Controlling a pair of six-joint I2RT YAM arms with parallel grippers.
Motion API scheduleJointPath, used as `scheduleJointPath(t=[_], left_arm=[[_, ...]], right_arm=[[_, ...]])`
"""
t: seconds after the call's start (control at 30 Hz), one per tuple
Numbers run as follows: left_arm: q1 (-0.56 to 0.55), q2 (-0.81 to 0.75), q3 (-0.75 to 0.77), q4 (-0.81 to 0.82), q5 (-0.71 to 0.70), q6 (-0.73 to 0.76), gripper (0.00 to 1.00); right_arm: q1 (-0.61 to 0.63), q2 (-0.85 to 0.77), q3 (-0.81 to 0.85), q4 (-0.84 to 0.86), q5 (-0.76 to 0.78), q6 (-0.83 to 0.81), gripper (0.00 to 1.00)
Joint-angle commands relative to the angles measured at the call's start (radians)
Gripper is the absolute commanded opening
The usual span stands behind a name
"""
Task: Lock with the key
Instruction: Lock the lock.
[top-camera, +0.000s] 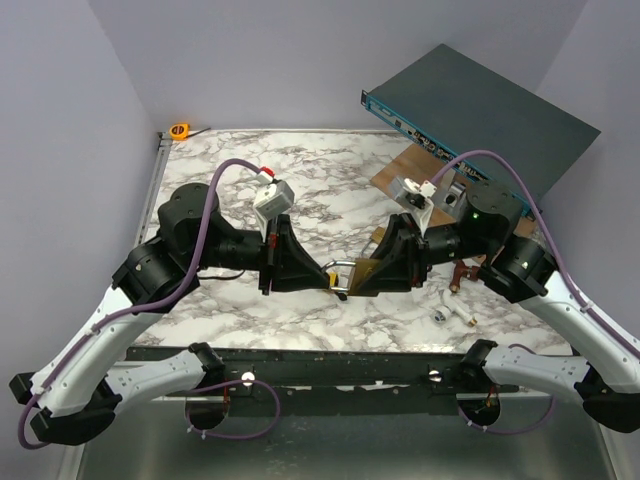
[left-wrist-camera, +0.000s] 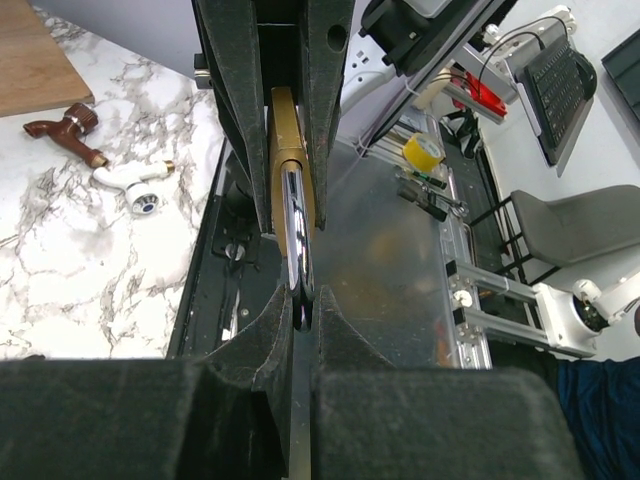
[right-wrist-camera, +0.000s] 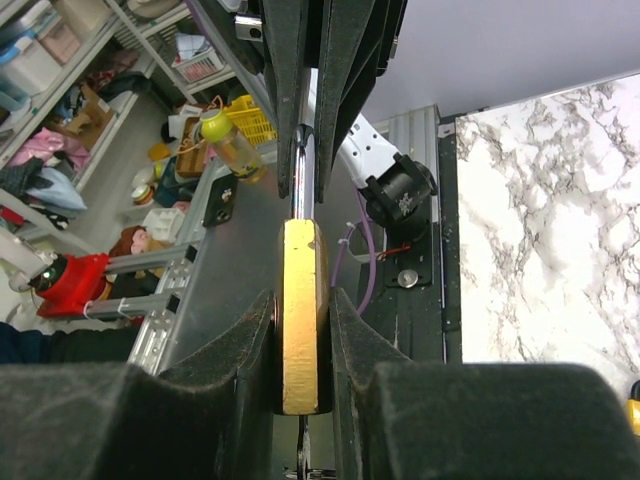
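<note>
A brass padlock (top-camera: 362, 272) hangs above the marble table between both grippers. My right gripper (top-camera: 378, 270) is shut on its body, which fills the gap between the fingers in the right wrist view (right-wrist-camera: 302, 300). The silver shackle (right-wrist-camera: 303, 185) points away towards the left gripper. My left gripper (top-camera: 330, 275) is shut on that shackle (left-wrist-camera: 298, 260), with the brass body (left-wrist-camera: 288, 140) beyond it. A thin dark metal piece, apparently the key (right-wrist-camera: 303, 452), sticks out of the padlock's near end; most of it is hidden.
A brown tap (top-camera: 462, 272) and a white fitting (top-camera: 448, 313) lie on the table to the right of the grippers. A wooden board (top-camera: 410, 170) and a dark rack box (top-camera: 480, 110) stand at the back right. An orange tape measure (top-camera: 180, 130) sits in the far left corner.
</note>
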Motion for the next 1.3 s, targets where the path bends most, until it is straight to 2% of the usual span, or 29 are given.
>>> scheduleJointPath(t=[0.0, 0.33, 0.67, 0.97, 1.07, 1.17, 1.27], left_arm=[[-0.051, 0.185, -0.064, 0.071, -0.095, -0.001, 0.00], [-0.059, 0.179, -0.075, 0.085, -0.104, -0.007, 0.00], [-0.059, 0.015, -0.112, 0.167, -0.325, -0.001, 0.00], [-0.058, 0.089, -0.030, 0.062, -0.291, 0.003, 0.00], [-0.059, 0.092, -0.030, 0.064, -0.290, 0.004, 0.11], [-0.059, 0.100, -0.026, 0.054, -0.282, 0.007, 0.10], [-0.059, 0.106, -0.027, 0.037, -0.273, 0.018, 0.03]], right_arm=[[0.043, 0.062, 0.011, 0.270, 0.105, 0.003, 0.01], [0.047, 0.063, 0.011, 0.263, 0.111, -0.003, 0.01], [0.047, 0.039, 0.020, 0.256, 0.159, -0.009, 0.01], [0.047, 0.040, 0.031, 0.272, 0.142, 0.003, 0.01], [0.047, 0.034, 0.032, 0.269, 0.159, 0.004, 0.01], [0.047, 0.031, 0.032, 0.264, 0.178, 0.003, 0.01], [0.047, 0.027, 0.029, 0.269, 0.192, 0.009, 0.01]])
